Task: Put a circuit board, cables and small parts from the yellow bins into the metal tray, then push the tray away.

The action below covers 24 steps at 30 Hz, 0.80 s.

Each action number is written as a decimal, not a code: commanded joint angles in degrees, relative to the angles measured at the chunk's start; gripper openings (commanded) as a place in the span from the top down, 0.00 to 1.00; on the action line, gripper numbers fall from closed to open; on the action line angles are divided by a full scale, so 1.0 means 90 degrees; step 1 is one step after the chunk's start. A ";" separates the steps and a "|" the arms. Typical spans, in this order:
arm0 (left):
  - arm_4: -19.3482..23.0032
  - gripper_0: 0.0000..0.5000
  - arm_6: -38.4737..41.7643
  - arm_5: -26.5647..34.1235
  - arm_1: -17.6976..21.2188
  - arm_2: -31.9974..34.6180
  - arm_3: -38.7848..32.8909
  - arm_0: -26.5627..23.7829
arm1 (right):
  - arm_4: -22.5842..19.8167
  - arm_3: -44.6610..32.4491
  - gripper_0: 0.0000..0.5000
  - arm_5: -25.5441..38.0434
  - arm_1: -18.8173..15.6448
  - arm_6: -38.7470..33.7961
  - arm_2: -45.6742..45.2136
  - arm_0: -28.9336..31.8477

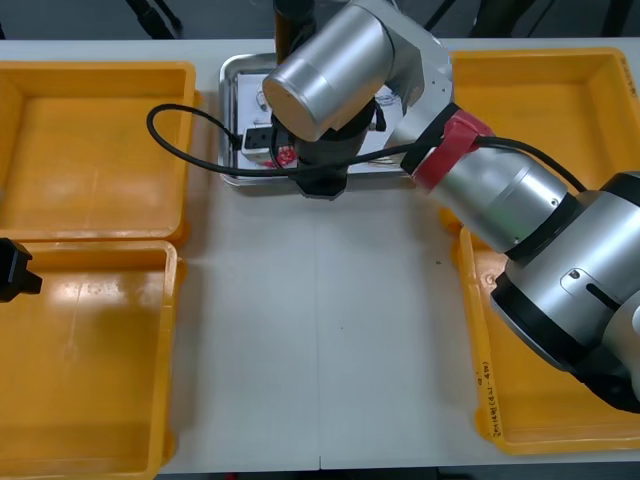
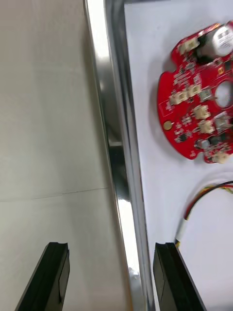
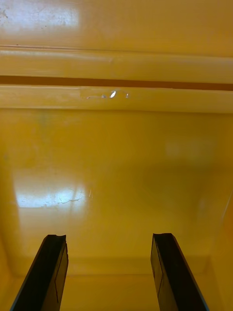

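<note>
right wrist view: the right gripper [image 2: 111,247], fingers apart, straddles the rim of the shiny metal tray [image 2: 114,107]; the round red circuit board [image 2: 196,104] lies inside it on white. the left gripper [image 3: 109,239], fingers apart, hangs over a yellow bin [image 3: 116,160].

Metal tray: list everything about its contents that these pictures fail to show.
Front view: the right arm covers most of the tray, hiding its contents.
Right wrist view: the circuit board and the red and yellow cable are cut off by the picture's edge; the right gripper stands open astride the tray's rim.
The left gripper is open over a yellow bin.
</note>
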 commanded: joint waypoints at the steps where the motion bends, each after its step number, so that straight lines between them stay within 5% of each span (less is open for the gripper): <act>1: -0.0016 0.00 -0.0582 0.0040 0.0288 0.0184 -0.0040 0.0149 | -0.0235 -0.0600 0.00 0.0353 -0.0289 0.0190 -0.0529 -0.0397; 8: -0.0016 0.00 -0.0582 0.0040 0.0288 0.0184 -0.0040 0.0149 | -0.1134 -0.1020 0.00 0.0870 -0.0807 -0.0299 -0.0841 -0.0387; 24: -0.0016 0.00 -0.0582 0.0040 0.0288 0.0184 -0.0040 0.0149 | -0.2677 -0.1811 0.00 0.1876 -0.1647 -0.3570 -0.0841 -0.0368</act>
